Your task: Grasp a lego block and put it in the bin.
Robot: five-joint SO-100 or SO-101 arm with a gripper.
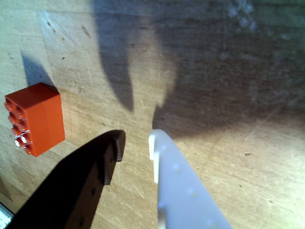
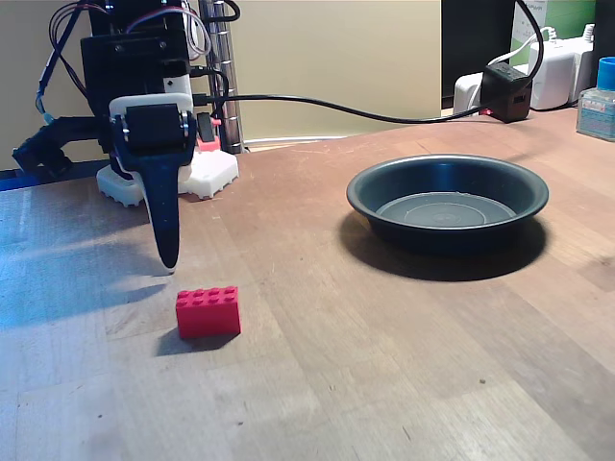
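Observation:
The lego block (image 1: 35,118) is a small red studded brick resting on the wooden table, to the left of my fingers in the wrist view. My gripper (image 1: 137,140) is open, a black finger on the left and a white one on the right, nothing between them. From the fixed view the gripper (image 2: 169,261) points straight down, its tip just above the table and slightly behind and left of the lego block (image 2: 208,311). The bin (image 2: 447,235), a wide dark round pan, sits empty at the right, well apart from both.
The arm's white base (image 2: 207,175) stands at the back left beside a metal pole. A black cable runs along the back to a black power block (image 2: 506,89). A blue-capped bottle (image 2: 598,101) stands at the far right edge.

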